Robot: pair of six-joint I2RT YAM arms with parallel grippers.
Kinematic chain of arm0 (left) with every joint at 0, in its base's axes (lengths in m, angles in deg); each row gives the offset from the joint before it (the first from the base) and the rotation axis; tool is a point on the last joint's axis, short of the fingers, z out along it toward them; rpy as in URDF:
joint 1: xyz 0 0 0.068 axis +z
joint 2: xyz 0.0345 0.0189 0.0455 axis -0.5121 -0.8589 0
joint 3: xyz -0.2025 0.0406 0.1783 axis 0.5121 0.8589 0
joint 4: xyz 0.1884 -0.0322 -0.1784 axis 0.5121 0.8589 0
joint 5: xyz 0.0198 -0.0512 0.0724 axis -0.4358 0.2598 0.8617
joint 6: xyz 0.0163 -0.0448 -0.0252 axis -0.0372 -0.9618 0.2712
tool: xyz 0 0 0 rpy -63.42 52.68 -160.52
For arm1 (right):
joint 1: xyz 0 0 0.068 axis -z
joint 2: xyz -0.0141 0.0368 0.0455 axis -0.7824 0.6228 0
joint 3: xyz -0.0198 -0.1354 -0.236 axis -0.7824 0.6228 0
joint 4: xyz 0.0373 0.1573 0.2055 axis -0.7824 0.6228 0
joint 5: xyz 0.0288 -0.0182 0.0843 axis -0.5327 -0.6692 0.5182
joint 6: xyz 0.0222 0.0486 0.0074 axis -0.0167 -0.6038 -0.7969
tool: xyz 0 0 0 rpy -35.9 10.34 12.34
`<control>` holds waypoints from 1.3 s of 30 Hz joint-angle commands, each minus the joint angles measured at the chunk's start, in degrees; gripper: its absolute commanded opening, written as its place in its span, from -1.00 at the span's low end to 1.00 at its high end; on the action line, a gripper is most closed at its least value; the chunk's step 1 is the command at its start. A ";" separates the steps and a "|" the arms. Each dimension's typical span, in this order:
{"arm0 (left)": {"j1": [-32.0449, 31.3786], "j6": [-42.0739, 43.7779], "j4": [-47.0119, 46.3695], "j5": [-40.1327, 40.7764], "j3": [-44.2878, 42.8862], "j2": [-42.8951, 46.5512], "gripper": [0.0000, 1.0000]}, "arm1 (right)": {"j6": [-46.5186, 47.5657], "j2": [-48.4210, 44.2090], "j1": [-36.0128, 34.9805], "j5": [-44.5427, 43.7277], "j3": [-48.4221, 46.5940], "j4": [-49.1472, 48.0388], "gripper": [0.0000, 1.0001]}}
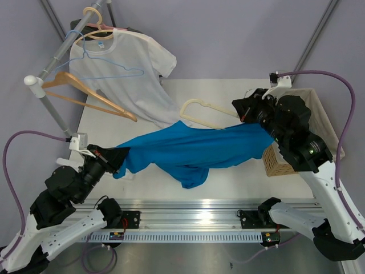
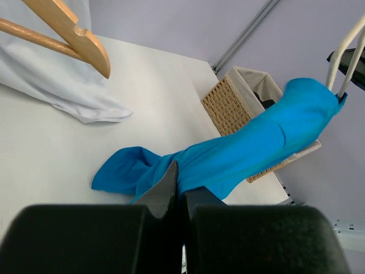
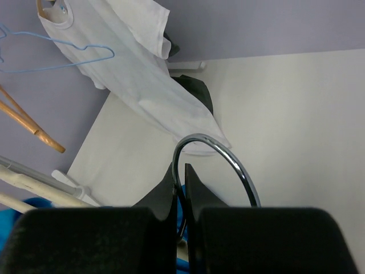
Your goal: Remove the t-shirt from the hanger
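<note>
The blue t-shirt (image 1: 194, 148) hangs stretched above the table between my two grippers. Its right end is still draped on a cream hanger (image 1: 208, 108), whose loop pokes out behind the cloth. My left gripper (image 1: 122, 157) is shut on the shirt's left end; in the left wrist view the cloth (image 2: 251, 142) runs from my closed gripper (image 2: 181, 185) up to the hanger (image 2: 345, 51). My right gripper (image 1: 245, 114) is shut on the hanger's metal hook (image 3: 228, 157), pinched in my right gripper (image 3: 181, 171).
A white t-shirt (image 1: 125, 74) hangs from a rail at the back left with a wooden hanger (image 1: 91, 97) and a blue wire hanger (image 1: 108, 71). A wicker basket (image 1: 285, 157) stands at the table's right edge under my right arm.
</note>
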 commanded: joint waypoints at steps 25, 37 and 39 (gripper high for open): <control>1.88 3.44 -31.01 -12.92 0.25 -45.39 0.36 | 3.14 2.95 2.18 24.94 0.81 -15.39 -1.00; 1.87 11.02 -12.39 -20.06 -11.08 -25.45 0.98 | 7.54 -0.21 2.18 37.86 12.67 -17.39 -1.00; 1.87 11.46 -11.23 -23.04 -12.50 -23.26 0.98 | 6.67 -0.92 2.18 38.82 14.52 -19.23 -1.00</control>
